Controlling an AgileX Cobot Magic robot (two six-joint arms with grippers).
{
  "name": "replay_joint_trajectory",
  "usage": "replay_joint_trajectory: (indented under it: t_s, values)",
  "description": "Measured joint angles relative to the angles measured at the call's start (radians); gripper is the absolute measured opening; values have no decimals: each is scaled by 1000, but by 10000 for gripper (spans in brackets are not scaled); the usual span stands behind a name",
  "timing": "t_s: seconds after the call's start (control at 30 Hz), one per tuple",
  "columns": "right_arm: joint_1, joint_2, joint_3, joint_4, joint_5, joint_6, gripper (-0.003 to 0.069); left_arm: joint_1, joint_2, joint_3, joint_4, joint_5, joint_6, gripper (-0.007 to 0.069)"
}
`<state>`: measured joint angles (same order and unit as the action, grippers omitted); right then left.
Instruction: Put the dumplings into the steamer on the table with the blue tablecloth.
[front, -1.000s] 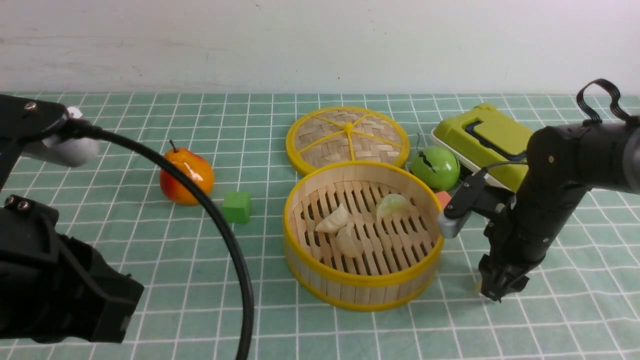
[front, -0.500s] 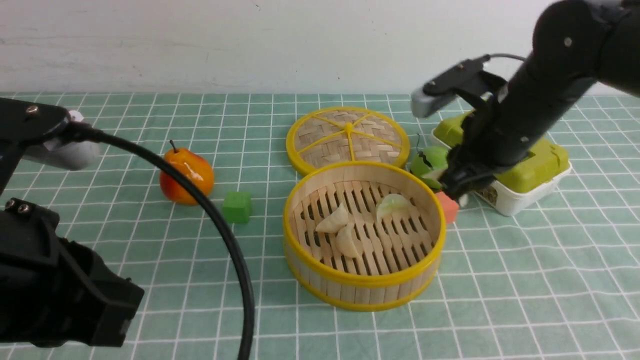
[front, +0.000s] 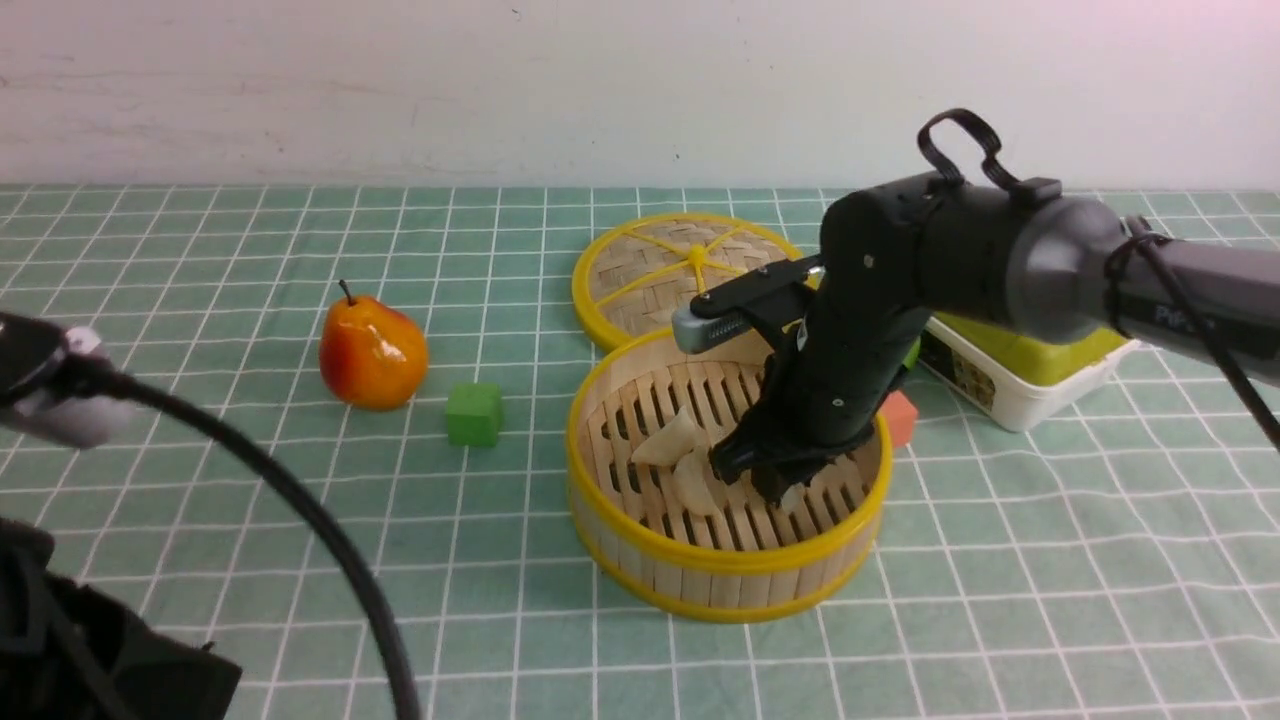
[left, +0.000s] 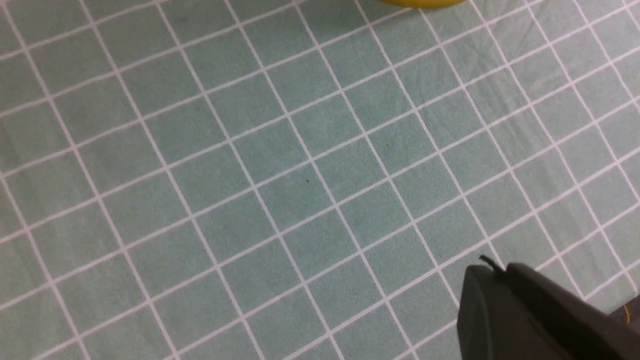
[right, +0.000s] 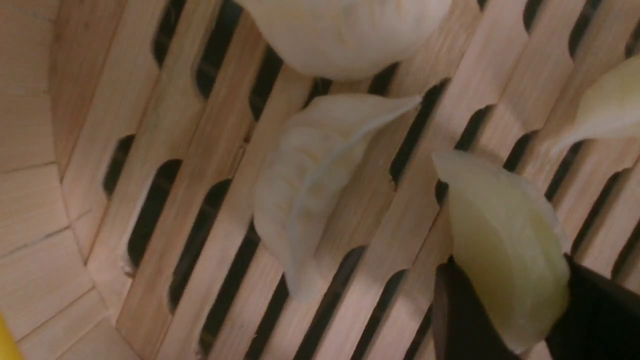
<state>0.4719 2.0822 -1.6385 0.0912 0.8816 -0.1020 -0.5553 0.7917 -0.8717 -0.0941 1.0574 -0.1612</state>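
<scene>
The last dumpling, picked up a second ago off the table to the right of the steamer, now hangs low inside it. The right end effector pinches it beside the other dumplings, so I judge only the release remains. The left end effector stays clenched and empty, and the white lettering on the right arm is cut off and unreadable.

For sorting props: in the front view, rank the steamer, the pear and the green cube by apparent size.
Largest to smallest: steamer, pear, green cube. Differences are plain; camera nearness does not change it.
</scene>
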Motion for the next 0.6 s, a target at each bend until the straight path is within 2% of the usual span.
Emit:
replay_joint_trajectory:
  t_s: [0.07,0.13,0.17,0.3,0.43,0.6]
  values:
    - [0,-1,-5,-3,16,4,326,0,-60,37,4,-4,-20,24]
    - [0,-7,-13,-3,34,7,360,0,-92,52,11,-11,-39,24]
    - [0,-21,-22,-3,69,7,408,0,-138,78,31,-19,-76,24]
    - [0,-124,-25,14,158,7,446,0,-263,135,100,-28,-170,27]
    - [0,-274,20,81,164,-25,401,0,-394,205,165,-49,-253,31]
    - [0,-555,207,222,41,-108,259,0,-589,320,202,-148,-338,38]
